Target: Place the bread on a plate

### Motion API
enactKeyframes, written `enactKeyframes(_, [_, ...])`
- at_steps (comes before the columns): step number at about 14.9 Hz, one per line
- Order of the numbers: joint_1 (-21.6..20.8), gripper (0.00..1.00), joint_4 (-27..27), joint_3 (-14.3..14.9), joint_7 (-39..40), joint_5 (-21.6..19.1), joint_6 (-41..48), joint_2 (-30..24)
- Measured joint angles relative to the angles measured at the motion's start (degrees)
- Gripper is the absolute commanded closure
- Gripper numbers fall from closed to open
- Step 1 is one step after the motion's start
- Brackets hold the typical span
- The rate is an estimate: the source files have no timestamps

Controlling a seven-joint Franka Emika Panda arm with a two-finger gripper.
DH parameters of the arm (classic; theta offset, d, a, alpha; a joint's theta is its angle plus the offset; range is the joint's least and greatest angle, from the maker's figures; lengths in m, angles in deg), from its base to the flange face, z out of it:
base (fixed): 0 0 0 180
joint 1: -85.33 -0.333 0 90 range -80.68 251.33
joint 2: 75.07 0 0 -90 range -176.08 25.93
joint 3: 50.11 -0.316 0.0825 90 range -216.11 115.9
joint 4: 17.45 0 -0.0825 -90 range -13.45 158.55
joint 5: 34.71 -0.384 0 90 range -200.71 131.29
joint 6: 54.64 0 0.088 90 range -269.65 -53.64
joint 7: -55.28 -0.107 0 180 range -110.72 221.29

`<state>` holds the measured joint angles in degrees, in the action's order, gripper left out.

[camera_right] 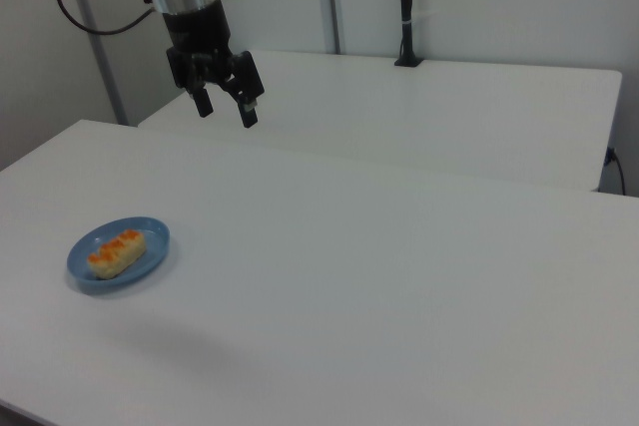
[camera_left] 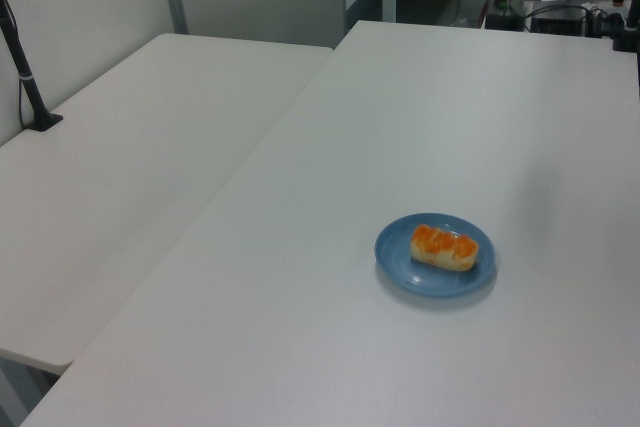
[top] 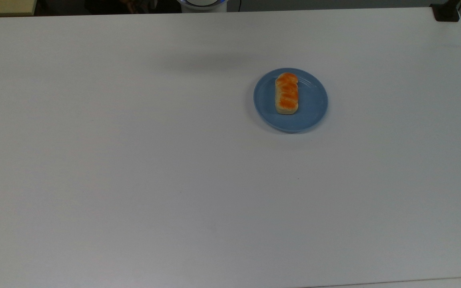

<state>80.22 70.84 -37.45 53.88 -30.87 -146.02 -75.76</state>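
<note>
The bread (top: 286, 93) lies flat on the plate (top: 312, 114), glazed orange top up. In the top view its long axis runs from 12 to 6 o'clock, and it sits a little toward 11 o'clock of the plate's centre, wholly inside the rim. The plate rests on the white table (top: 134, 168). The gripper (camera_right: 224, 105) hangs high above the table in the right view, well apart from the plate and toward 1 o'clock of it, with its fingers spread and nothing between them. To my eye the job looks done. The loaf looks like a light toy, probably firm, with a glossy, lumpy top that might slip. If it needed moving, I would pinch it across the short width, on the pale flat sides near the middle. The plate seems light too and could slide if nudged.
</note>
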Motion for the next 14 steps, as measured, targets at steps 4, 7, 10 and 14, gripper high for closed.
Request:
enactKeyframes(4, [1.05, 0.00, -0.05, -0.14, 0.07, -0.90, -0.14, 0.10])
enactKeyframes(7, [1.98, 0.00, -0.06, -2.20, 0.07, -0.96, -1.98, 0.35])
enactKeyframes(10, [3.58, 0.00, -0.06, -4.62, 0.07, -0.99, -2.07, 0.42])
enactKeyframes(14, [4.09, 0.00, -0.05, -4.91, 1.71, -1.01, -2.07, 0.46])
